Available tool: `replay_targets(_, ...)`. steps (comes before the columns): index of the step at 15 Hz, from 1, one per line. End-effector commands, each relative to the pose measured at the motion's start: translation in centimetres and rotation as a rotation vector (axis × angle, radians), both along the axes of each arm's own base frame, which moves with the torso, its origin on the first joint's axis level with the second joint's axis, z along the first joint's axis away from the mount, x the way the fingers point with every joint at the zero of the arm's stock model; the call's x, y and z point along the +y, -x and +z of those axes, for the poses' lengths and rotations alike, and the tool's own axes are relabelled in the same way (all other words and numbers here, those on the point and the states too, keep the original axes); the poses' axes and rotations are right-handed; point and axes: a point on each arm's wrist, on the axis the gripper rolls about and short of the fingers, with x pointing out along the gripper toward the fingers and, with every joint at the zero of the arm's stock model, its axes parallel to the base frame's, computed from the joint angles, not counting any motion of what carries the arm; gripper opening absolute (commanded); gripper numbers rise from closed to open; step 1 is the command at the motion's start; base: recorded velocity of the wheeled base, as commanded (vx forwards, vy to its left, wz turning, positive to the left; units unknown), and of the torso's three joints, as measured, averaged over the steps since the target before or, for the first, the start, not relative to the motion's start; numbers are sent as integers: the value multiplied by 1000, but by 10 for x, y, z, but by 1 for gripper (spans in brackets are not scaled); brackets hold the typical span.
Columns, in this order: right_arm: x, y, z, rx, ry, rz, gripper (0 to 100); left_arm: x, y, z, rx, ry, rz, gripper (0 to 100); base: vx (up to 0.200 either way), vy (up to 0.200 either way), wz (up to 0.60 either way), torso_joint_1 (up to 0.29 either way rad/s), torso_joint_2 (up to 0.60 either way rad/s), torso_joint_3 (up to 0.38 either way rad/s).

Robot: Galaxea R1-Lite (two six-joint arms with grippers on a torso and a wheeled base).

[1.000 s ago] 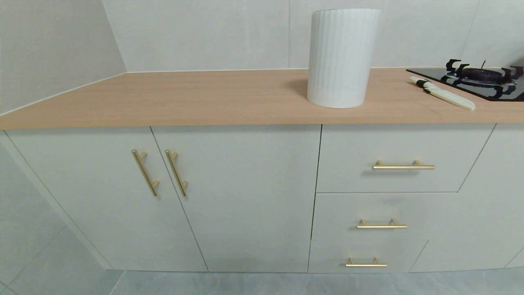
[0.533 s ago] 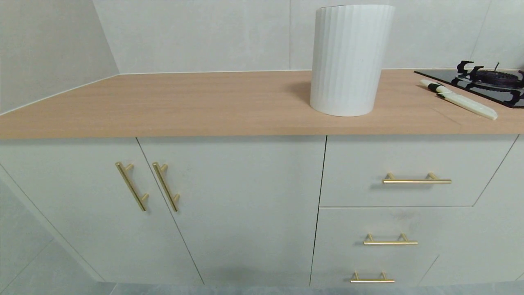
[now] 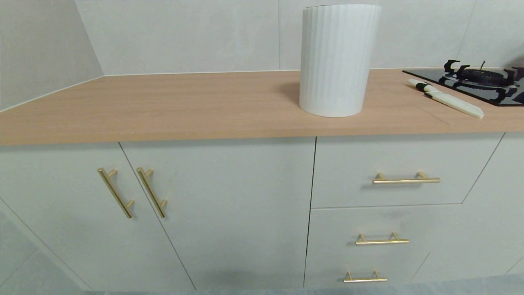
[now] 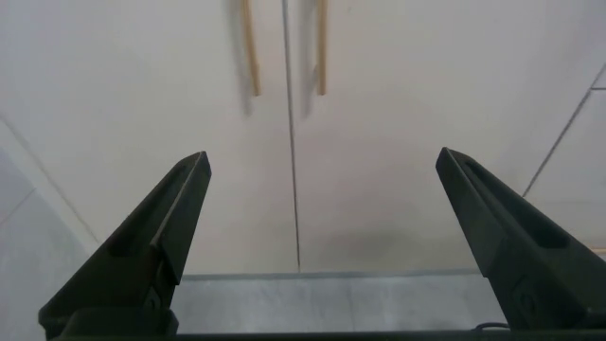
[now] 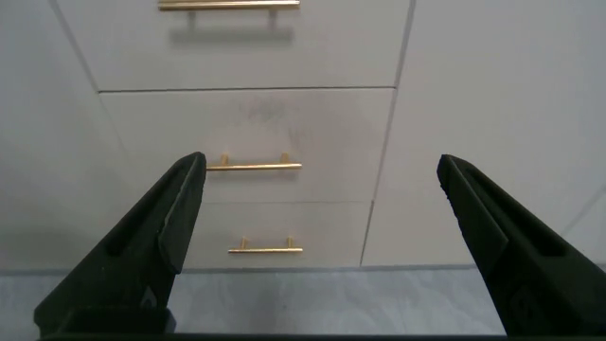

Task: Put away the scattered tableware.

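Nearest, low before the cabinet front: left gripper (image 4: 322, 159) spread wide, nothing between the fingers, facing the double doors (image 4: 379, 142). Right gripper (image 5: 322, 162) equally wide and empty, facing the drawers (image 5: 246, 123).

Above these, the wooden countertop (image 3: 184, 106). On it, toward the right, a tall white ribbed container (image 3: 335, 61), upright, probably the place for the tableware.

Farther right, well apart from both grippers: the knife (image 3: 445, 98), cream-coloured with a black band, flat on the countertop, just beside the black hob (image 3: 446, 80).

Probably light and stiff, with a smooth surface, so likely slippery between hard fingers. Perhaps brittle if ceramic; cannot tell the material. Lying low on the wood, so little room under it. Best to close across the thicker end near the black band, from above, and to keep away from the thin tip.
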Motion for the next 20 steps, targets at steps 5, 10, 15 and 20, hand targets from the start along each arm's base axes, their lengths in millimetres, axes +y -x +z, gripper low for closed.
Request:
replay_targets(5,0,0,0,1,0,1,100,0,0,0,-1,0,1,100,0,0,0,0,0,0)
replay_targets(10,0,0,0,1,0,1,100,0,0,0,-1,0,1,100,0,-80,0,-1,0,1)
replay_targets(15,0,0,0,1,0,1,100,0,0,0,-1,0,1,100,0,-200,0,1,2,1)
replay_targets(20,0,0,0,1,0,1,100,0,0,0,-1,2,3,100,0,-120,0,3,1,1)
